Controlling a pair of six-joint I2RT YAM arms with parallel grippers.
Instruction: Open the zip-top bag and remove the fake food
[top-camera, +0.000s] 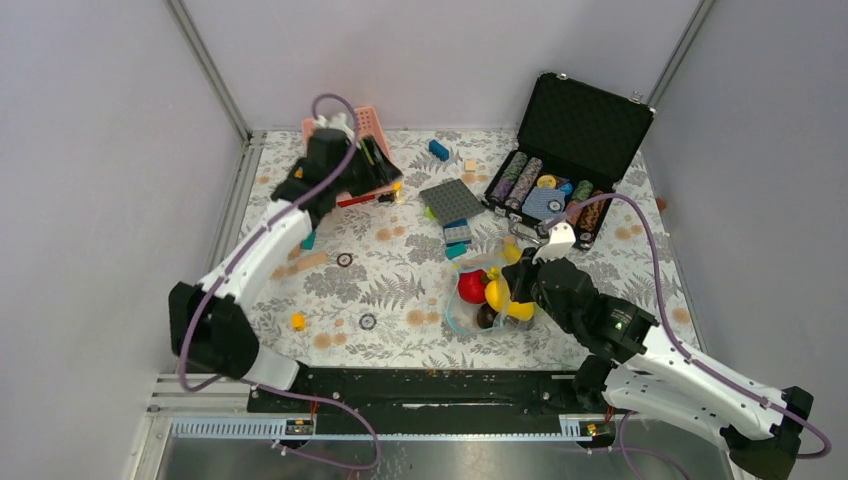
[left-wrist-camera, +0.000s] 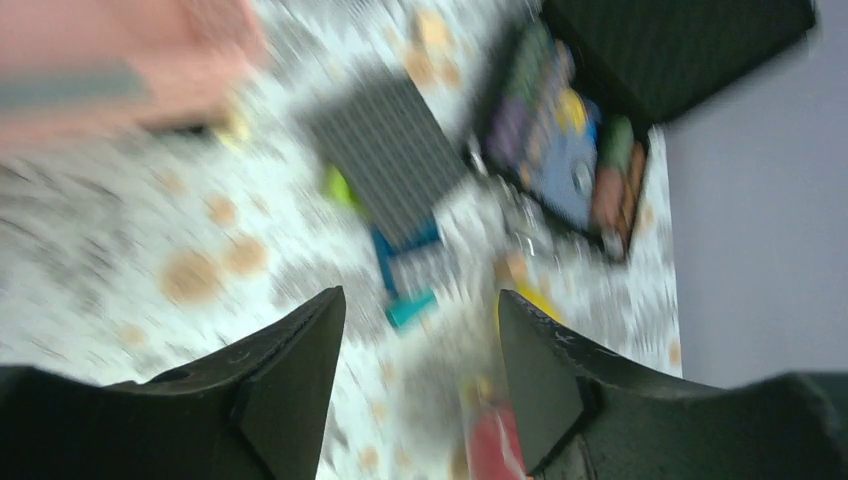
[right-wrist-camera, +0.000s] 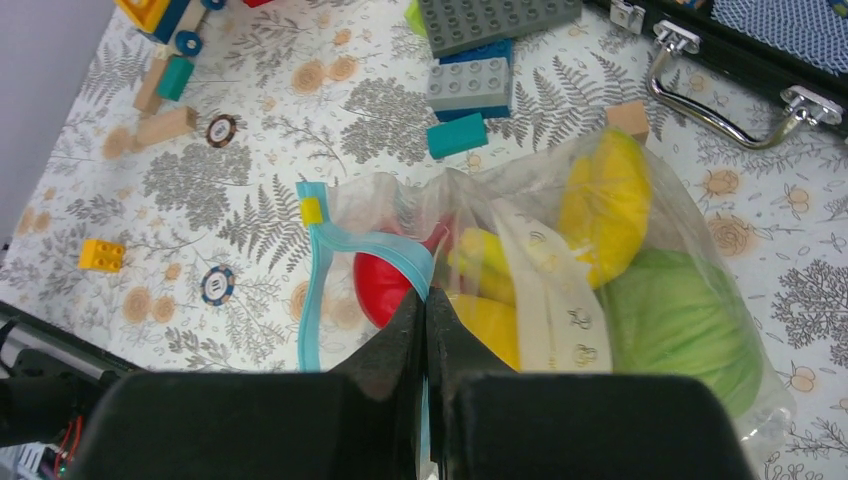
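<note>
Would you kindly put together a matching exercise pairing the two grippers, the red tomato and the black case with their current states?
1. left gripper
2. right gripper
3. red tomato
4. black case

A. inside the zip-top bag
B. lid raised, chips showing
C. shut on the bag's blue strip
D. open, holding nothing

Pairs: 1-D, 2-C, 3-A, 4-B

Bright even light, soft shadows, left wrist view motion-blurred — others sharp
</note>
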